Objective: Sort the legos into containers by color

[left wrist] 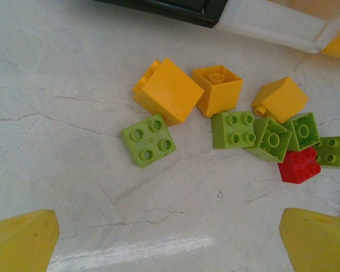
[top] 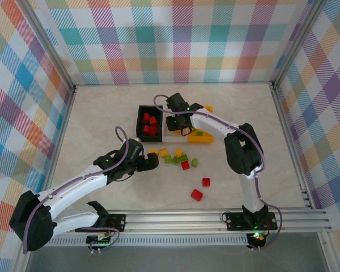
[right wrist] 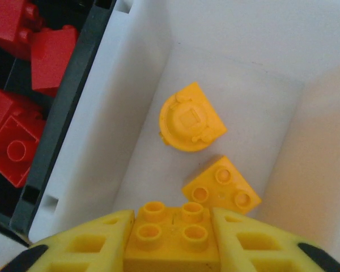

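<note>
My right gripper (right wrist: pixel 173 249) is shut on a yellow lego (right wrist: pixel 173 235), studs up, held over the white container (right wrist: pixel 130 107). Two yellow legos (right wrist: pixel 190 118) (right wrist: pixel 222 186) lie inside that container. The black container (top: pixel 141 122) to its left holds red legos (right wrist: pixel 22 102), and the orange-yellow container (top: pixel 203 137) stands to its right. My left gripper (left wrist: pixel 170 243) hangs open above bare table, short of a cluster of loose legos: three yellow (left wrist: pixel 167 93), several green (left wrist: pixel 149 140) and one red (left wrist: pixel 299 165).
Two more red legos (top: pixel 205 182) (top: pixel 196 194) lie apart on the table toward the near right. The right arm (top: pixel 243 150) arches over the table's right half. Checkered walls enclose the table, and a metal rail (top: pixel 215 218) runs along the near edge.
</note>
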